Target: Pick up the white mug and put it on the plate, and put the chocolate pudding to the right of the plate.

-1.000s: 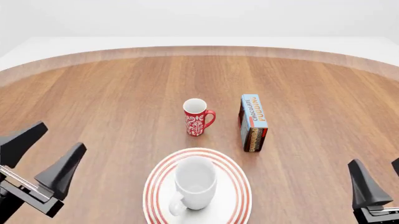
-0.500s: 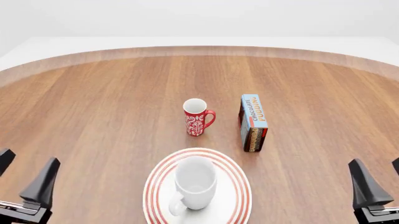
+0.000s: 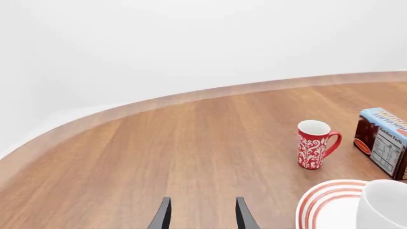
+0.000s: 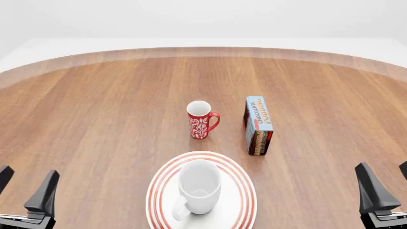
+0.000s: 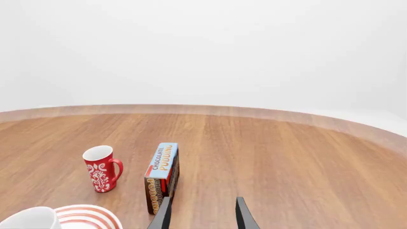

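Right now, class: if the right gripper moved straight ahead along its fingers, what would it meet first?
Probably nothing: the right gripper points over bare table, passing just beside the chocolate pudding, though depth is uncertain.

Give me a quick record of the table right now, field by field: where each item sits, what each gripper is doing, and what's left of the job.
white mug: upright on the plate
chocolate pudding: on edge, beyond the plate's right side, apart from it
red mug: upright, left of the pudding
left gripper: open, empty, near edge
right gripper: open, empty, near edge
remaining: moving the pudding to the plate's right
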